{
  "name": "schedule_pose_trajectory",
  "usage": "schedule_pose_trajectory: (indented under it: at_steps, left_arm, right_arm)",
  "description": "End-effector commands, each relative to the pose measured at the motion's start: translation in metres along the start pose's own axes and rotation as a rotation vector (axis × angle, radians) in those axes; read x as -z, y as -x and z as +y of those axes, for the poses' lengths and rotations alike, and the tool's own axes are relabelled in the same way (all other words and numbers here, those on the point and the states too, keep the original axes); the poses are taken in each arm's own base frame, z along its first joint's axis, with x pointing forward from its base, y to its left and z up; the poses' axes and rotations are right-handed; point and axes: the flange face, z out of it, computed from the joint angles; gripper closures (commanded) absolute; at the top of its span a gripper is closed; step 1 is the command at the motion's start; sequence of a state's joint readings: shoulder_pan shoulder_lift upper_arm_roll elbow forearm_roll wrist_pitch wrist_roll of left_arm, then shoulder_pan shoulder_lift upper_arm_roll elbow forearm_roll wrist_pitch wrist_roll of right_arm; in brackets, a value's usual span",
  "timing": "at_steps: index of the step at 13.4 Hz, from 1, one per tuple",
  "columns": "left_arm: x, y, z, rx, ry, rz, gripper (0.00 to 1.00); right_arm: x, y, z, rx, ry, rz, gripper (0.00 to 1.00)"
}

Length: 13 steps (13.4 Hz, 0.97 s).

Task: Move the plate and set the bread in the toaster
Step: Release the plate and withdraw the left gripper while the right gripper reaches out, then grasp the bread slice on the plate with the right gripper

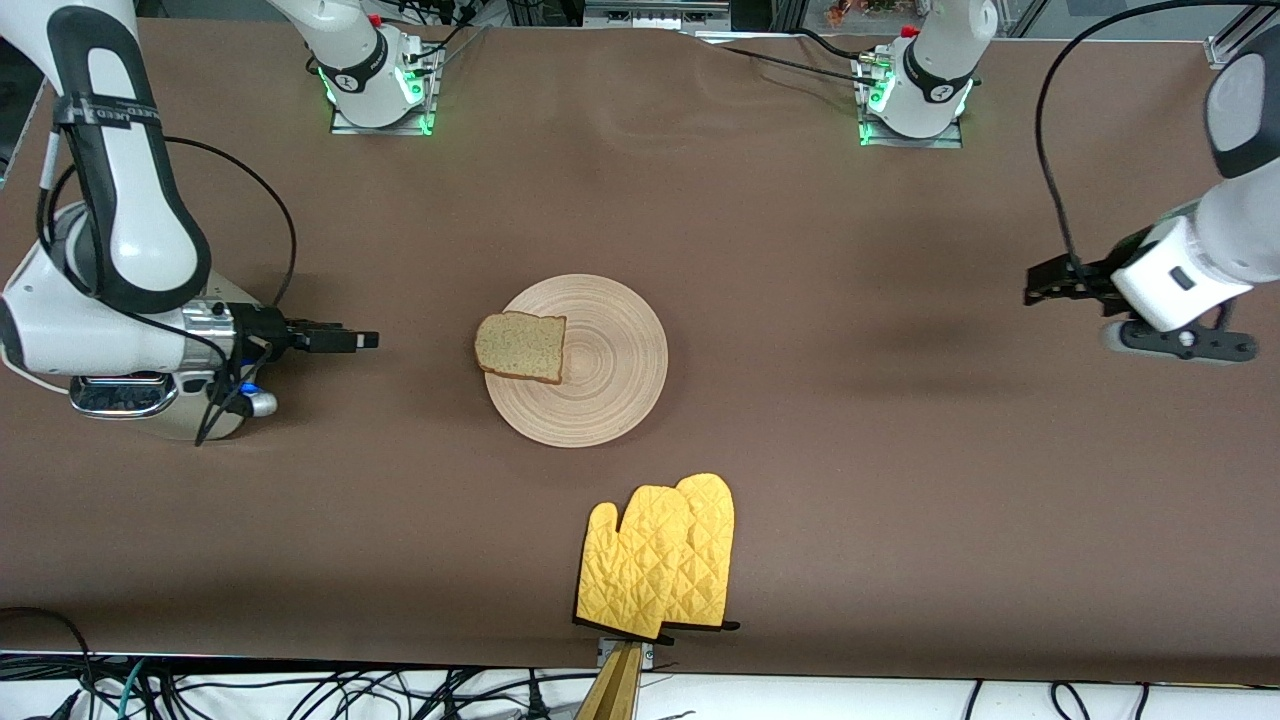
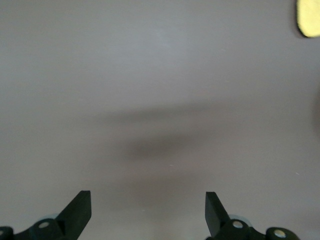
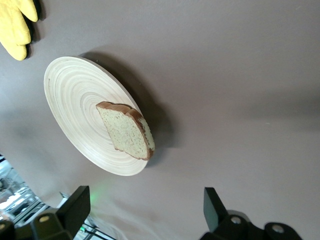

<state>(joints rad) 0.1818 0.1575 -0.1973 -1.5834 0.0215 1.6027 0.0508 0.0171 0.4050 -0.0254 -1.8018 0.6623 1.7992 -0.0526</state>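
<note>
The wooden plate [image 1: 610, 380] lies mid-table with the bread [image 1: 520, 346] on its rim toward the right arm's end. Both show in the right wrist view: plate [image 3: 75, 100], bread [image 3: 127, 131]. The toaster [image 1: 125, 397] stands at the right arm's end, mostly hidden under that arm; only some chrome and cream body show. My right gripper [image 1: 355, 340] is open and empty, beside the toaster, pointing at the bread, well apart from it [image 3: 147, 207]. My left gripper [image 1: 1045, 285] is open and empty over bare table at the left arm's end [image 2: 147, 210].
A pair of yellow oven mitts [image 1: 660, 555] lies nearer the front camera than the plate, at the table's front edge; they also show in the right wrist view [image 3: 15, 25] and the left wrist view [image 2: 309, 17]. Cables hang along that edge.
</note>
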Motion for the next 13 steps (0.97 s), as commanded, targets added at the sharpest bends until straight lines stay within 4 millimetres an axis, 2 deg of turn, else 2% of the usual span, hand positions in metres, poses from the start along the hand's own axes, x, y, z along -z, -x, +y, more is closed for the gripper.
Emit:
schedule_pose_trajectory:
  at_steps: [1, 3, 6, 13]
  left_arm:
    - [0.032, 0.013, -0.022, 0.006, -0.043, 0.029, 0.0]
    - [0.039, 0.026, -0.019, 0.021, -0.044, -0.009, 0.0]
    - [0.037, 0.027, -0.018, 0.045, -0.022, -0.012, 0.0]
    - [0.034, 0.026, -0.019, 0.055, 0.014, -0.01, 0.0]
  right_arm:
    - [-0.042, 0.007, 0.011, 0.003, -0.098, 0.0, 0.0]
    - [-0.058, 0.01, 0.017, 0.003, -0.131, -0.009, 0.0]
    - [-0.084, 0.006, 0.016, 0.02, -0.145, -0.032, 0.0]
    - [-0.163, -0.001, 0.02, 0.064, -0.247, -0.023, 0.0]
